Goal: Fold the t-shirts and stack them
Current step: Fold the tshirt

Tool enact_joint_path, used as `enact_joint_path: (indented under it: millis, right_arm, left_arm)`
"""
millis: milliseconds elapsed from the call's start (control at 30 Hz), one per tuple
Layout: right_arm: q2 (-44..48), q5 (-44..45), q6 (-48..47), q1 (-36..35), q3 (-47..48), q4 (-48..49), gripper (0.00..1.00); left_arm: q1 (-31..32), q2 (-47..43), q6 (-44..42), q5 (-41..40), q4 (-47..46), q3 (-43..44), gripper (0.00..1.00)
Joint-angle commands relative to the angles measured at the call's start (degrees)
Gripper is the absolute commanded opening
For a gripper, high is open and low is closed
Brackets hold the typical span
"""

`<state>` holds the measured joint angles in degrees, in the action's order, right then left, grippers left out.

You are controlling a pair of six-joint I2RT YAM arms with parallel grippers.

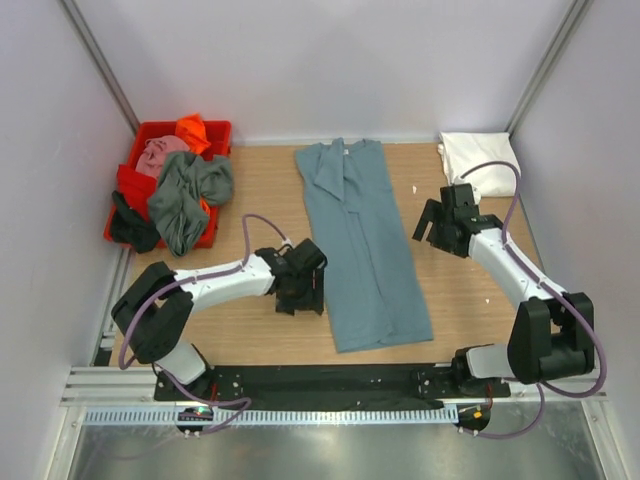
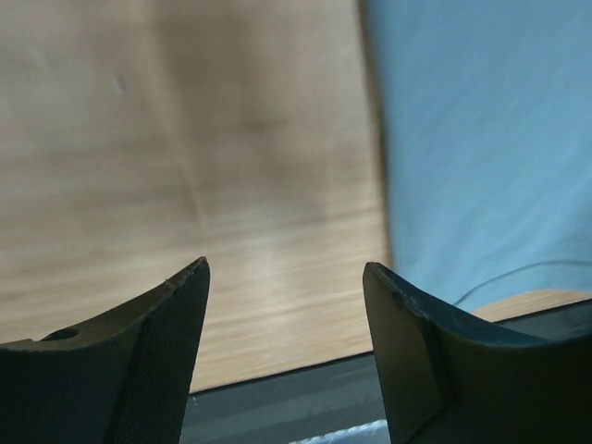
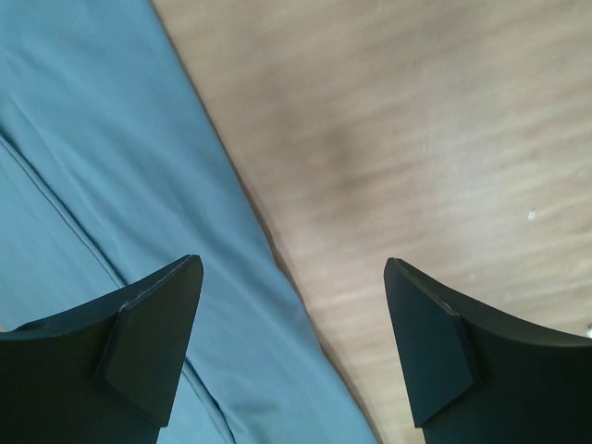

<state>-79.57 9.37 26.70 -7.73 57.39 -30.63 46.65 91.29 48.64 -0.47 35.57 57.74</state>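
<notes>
The soft teal-blue cloth t-shirt (image 1: 362, 245) lies flat in the middle of the light wooden table (image 1: 250, 325). It is folded into one long strip, with the collar at the far end. The left gripper (image 2: 285, 268) hangs open and empty over bare wood, just beside the strip's left edge. The right gripper (image 3: 291, 262) is open over the right edge and holds nothing. Far right lies a folded white t-shirt (image 1: 480, 160). Far left, a red plastic tub (image 1: 215, 128) holds grey-green, pink and orange shirts (image 1: 185, 195).

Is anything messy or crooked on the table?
Yes. The red tub at the far left is overflowing: a grey-green shirt hangs over its front rim. The blue shirt in the middle, folded into a long strip, lies slanted rather than straight.
</notes>
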Motion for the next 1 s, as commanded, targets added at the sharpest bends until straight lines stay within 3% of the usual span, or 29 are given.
enact_joint_path:
  millis: [0, 100, 333, 567, 867, 967]
  right_arm:
    - [7.6, -3.9, 1.7, -0.4, -6.1, 2.2, 0.86]
    - [12.2, -3.9, 2.7, -0.4, -9.0, 1.5, 0.86]
    - [15.1, -4.9, 2.3, -0.4, -8.5, -1.0, 0.86]
    - [16.6, -5.3, 1.8, -0.4, -9.7, -1.4, 0.86]
    - [17.9, -5.5, 1.3, -0.5, -11.5, -1.5, 0.86]
    - [19.1, -7.5, 2.0, -0.8, -13.2, -1.6, 0.86]
  left_arm:
    - [6.9, -5.1, 9.9, -1.6, -5.2, -5.2, 0.68]
    - [15.1, -4.0, 15.4, -3.1, -6.7, -6.6, 0.68]
    - [23.1, -4.2, 23.6, -7.5, -10.9, -8.9, 0.62]
    - [25.8, -1.2, 27.2, -11.4, -13.3, -8.9, 0.60]
    - [25.8, 3.5, 26.3, -13.6, -15.2, -6.8, 0.36]
    - [25.7, 2.5, 26.2, -15.1, -13.8, -6.9, 0.00]
